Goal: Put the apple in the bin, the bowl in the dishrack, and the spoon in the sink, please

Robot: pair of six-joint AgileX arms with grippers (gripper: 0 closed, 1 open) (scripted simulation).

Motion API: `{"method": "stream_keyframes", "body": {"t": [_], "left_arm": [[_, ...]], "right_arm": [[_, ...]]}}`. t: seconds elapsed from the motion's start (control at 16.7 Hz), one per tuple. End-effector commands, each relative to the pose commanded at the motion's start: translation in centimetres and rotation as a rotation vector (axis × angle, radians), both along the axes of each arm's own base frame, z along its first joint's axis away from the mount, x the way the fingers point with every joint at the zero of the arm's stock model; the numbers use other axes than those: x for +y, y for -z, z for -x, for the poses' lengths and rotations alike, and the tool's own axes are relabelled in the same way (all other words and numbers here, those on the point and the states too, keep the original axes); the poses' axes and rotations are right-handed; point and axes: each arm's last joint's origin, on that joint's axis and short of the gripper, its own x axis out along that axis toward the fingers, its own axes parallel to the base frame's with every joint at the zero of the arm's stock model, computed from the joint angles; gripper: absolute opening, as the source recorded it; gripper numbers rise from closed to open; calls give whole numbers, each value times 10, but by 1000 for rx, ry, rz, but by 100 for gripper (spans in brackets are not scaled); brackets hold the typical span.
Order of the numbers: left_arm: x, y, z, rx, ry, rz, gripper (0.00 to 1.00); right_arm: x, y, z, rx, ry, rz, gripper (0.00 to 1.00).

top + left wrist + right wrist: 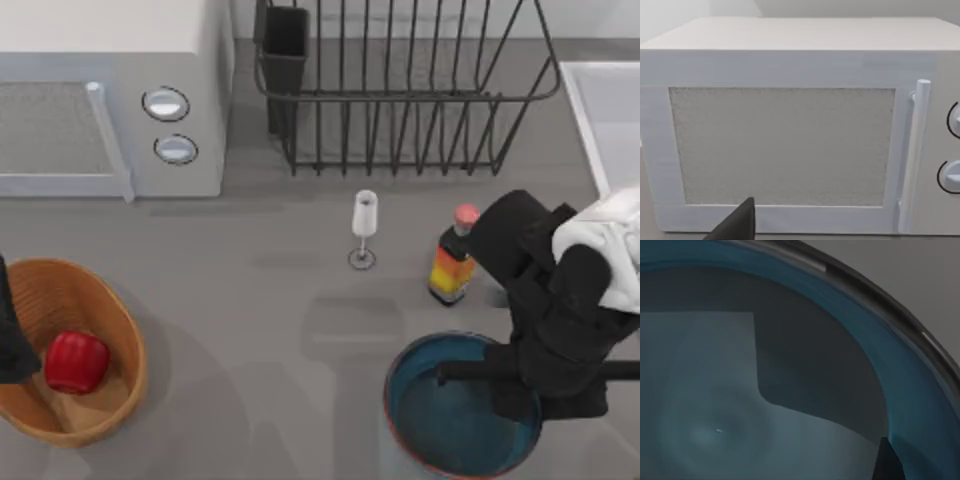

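Bowl point(455, 420) sits at the table's near edge, right of centre, with my right gripper point(520, 385) low over its right rim; whether the fingers are apart or clamped on the rim I cannot tell. The apple point(76, 362) already lies in the bin point(120, 330) at the left, beside my parked left arm (its wrist camera faces the microwave point(790, 130)). The rack point(400, 90) stands well back. A thin rim hold on a deep bowl could slip or tilt it, I judge, and the bottle point(452, 262) and glass point(364, 225) stand between bowl and rack, easy to knock on a low carry.
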Motion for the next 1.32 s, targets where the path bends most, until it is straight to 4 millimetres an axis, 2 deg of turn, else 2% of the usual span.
{"method": "stream_keyframes", "body": {"t": [0.18,0.84,1.14,1.32], "left_arm": [[0,0,0,0,0,0,100],[0,0,0,0,0,0,100],[0,0,0,0,0,0,100],[0,0,0,0,0,0,100]], "right_arm": [[3,-11,-3,-7,0,-5,0],[0,-99,0,2,0,1,0],[1,-98,0,2,-3,2,0],[11,-103,-3,-85,-57,6,0]]}}
